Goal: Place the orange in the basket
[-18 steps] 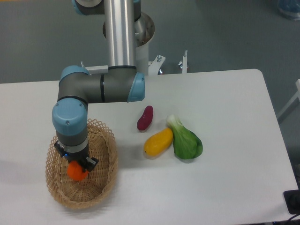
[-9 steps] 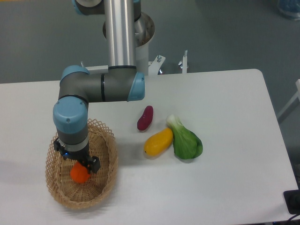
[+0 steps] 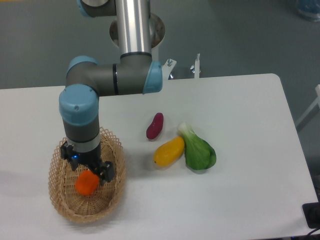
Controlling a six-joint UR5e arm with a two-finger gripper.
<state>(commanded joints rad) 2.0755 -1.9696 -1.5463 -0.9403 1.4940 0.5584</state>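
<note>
Gripper [image 3: 86, 166] observed over the wicker basket [image 3: 60, 205], pointing straight down from the arm's blue-capped wrist [image 3: 79, 104]. Its dark fingers [image 3: 106, 171] stand just above the orange [image 3: 86, 183]; from this angle I cannot tell whether they are spread or closed, nor whether they touch the fruit. The orange sits inside the basket, on its woven floor, roughly central and a little toward the front rim.

Basket position: near the front-left corner of the bench [image 3: 240, 115], close to the front edge.

Other items noted, all toward the middle of the bench and well apart from the basket: a small purple oblong vegetable [image 3: 155, 125] lying tilted; in front of it and slightly to the right, an elongated yellow fruit [image 3: 169, 151]; touching that fruit's right end, a green leafy vegetable [image 3: 198, 149] with its pale stem pointing toward the back-left.

Arm column [image 3: 133, 27] rises from a mount at the bench's back edge.
</note>
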